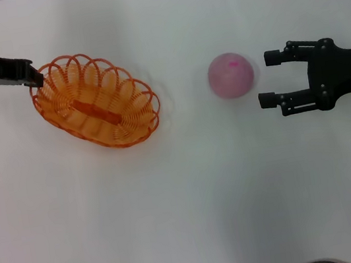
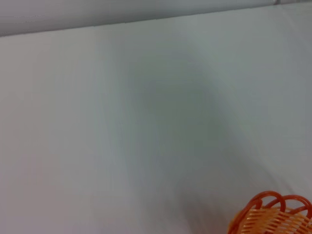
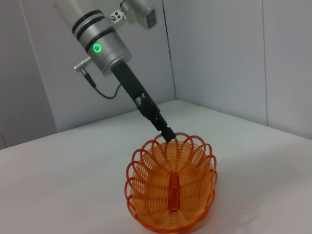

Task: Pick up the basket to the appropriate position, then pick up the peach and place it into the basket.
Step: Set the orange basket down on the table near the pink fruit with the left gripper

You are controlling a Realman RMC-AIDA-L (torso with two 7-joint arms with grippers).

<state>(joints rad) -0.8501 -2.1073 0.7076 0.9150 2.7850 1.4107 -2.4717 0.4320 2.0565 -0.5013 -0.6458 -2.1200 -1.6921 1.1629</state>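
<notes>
I am pinching the far-left loops of the orange wire basket (image 1: 97, 109) with my left gripper (image 1: 36, 79), its jaws pressed together on the scalloped rim, so I am wanting to move it slowly and level to keep that thin wire from slipping out. The pink peach (image 1: 231, 75) is sitting on the white table (image 1: 190, 222), well apart from the basket. My right gripper (image 1: 265, 79) is waiting just beside it, jaws spread wide and touching nothing.

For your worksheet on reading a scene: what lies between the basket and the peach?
Nothing: in the head view the stretch of white table between the basket and the peach is bare.
</notes>
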